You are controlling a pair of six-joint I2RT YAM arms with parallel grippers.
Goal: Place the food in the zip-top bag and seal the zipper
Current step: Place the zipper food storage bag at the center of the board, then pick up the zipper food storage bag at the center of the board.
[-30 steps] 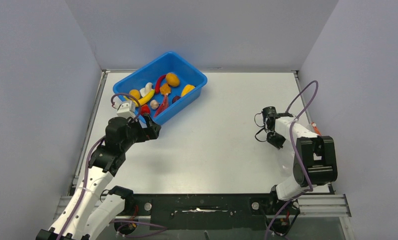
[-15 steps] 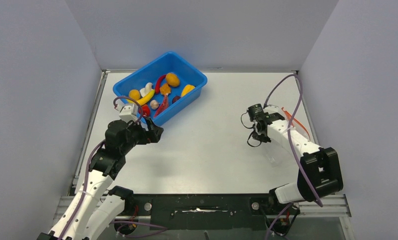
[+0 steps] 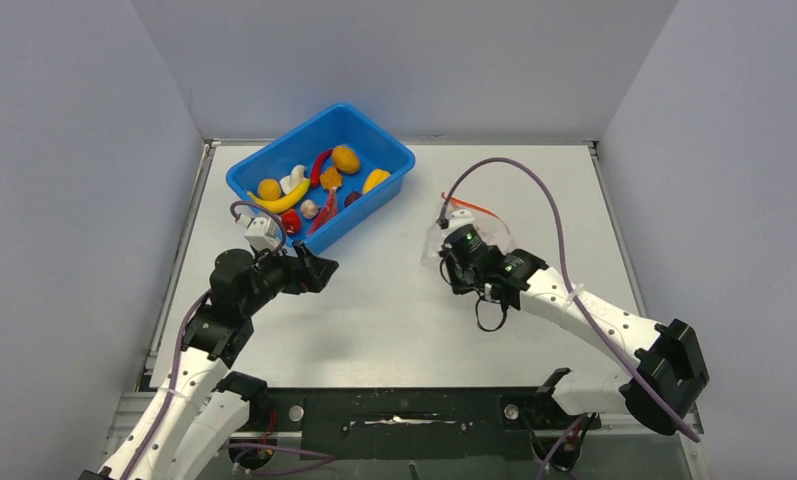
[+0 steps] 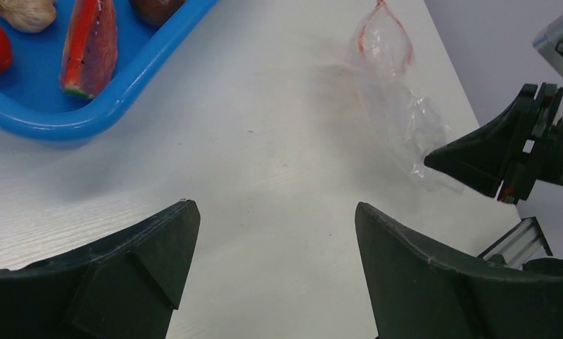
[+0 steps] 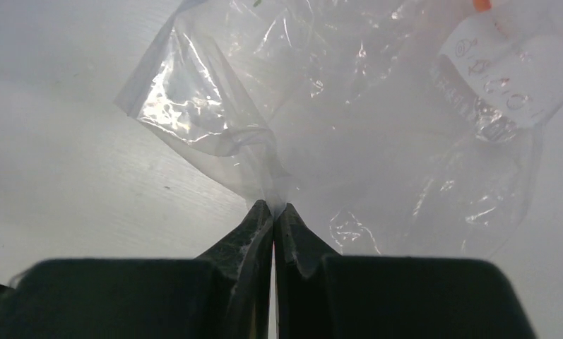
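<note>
The clear zip-top bag lies crumpled near the table's middle, its red-orange zipper on the far side. My right gripper is shut on a fold of the bag at its near edge, the fingertips pinching the film. The food sits in the blue tub: a yellow banana, an orange lump, a red chili, white garlic and a pink-red slice. My left gripper hangs open over bare table, just in front of the tub, holding nothing.
From the left wrist the bag trails away from the right gripper, with the tub's rim at upper left. A white label shows through the bag. Grey walls close in the table on three sides.
My right arm has swung left from the table's right edge toward the middle, dragging the bag with it. My left gripper has shifted slightly right and its jaws have narrowed a little.
</note>
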